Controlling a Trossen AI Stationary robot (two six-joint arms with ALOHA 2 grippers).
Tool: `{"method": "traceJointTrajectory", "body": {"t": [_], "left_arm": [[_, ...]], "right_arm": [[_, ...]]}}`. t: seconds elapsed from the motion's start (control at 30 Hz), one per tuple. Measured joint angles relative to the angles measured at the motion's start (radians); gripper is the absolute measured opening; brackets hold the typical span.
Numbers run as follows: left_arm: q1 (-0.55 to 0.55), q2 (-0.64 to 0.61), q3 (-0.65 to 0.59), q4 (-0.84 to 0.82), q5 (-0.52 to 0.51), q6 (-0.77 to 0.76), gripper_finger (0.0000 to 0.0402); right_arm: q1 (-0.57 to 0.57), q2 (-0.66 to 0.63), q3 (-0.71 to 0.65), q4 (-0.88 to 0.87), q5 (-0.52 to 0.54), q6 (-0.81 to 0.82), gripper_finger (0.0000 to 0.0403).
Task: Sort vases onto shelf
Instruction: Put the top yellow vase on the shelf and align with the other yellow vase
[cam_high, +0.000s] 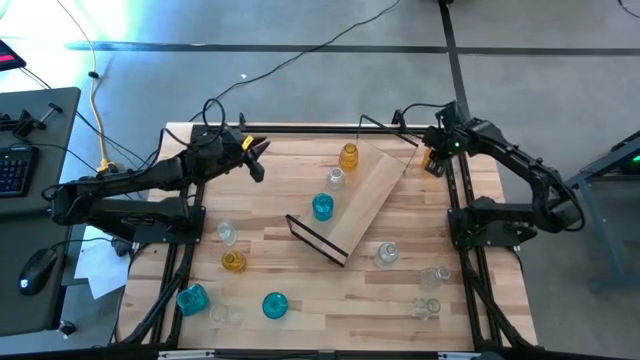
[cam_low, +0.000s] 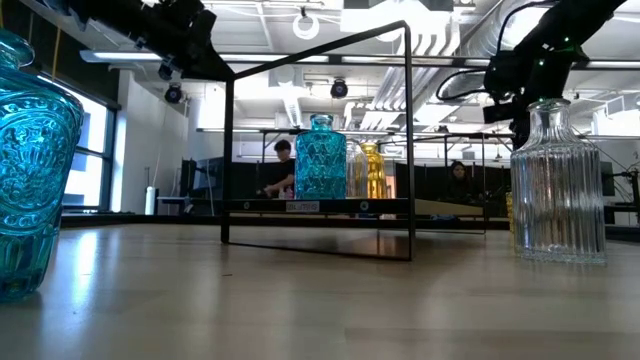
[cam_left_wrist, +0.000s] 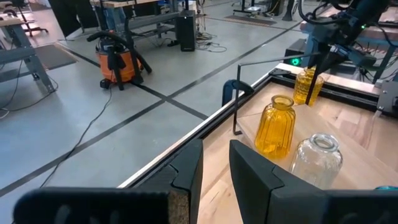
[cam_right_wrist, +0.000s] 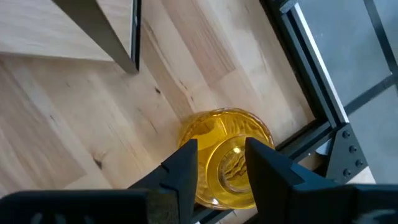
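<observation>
The right gripper (cam_right_wrist: 217, 163) sits straight above an amber vase (cam_right_wrist: 225, 163) at the table's far right corner, fingers apart above its neck, not yet clamped: a pickup in hand. Next it must lower, close, lift and clear the shelf's (cam_high: 365, 195) wire frame (cam_high: 388, 128) nearby. The left gripper (cam_high: 255, 152) waits, fingers slightly apart, empty. 3 vases already stand on the shelf.
</observation>
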Motion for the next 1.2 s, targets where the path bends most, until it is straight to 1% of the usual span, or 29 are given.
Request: {"method": "traceJointTrajectory", "body": {"t": [0.17,0.77,1.0,1.2], "left_arm": [[0.0,0.0,0.0,-0.022,0.0,0.0,0.0071],[0.0,-0.009,0.0,-0.038,-0.001,0.008,0.0071],[0.0,-0.029,0.0,-0.047,-0.001,0.008,0.0071],[0.0,-0.045,0.0,-0.046,-0.001,0.008,0.0071]], "right_arm": [[0.018,0.031,0.002,-0.001,0.041,0.028,0.0117],[0.038,0.04,0.003,-0.016,0.061,0.078,0.0117],[0.078,0.04,0.003,-0.046,0.125,0.111,0.0117],[0.103,0.04,0.002,-0.051,0.151,0.175,0.0117]]}}
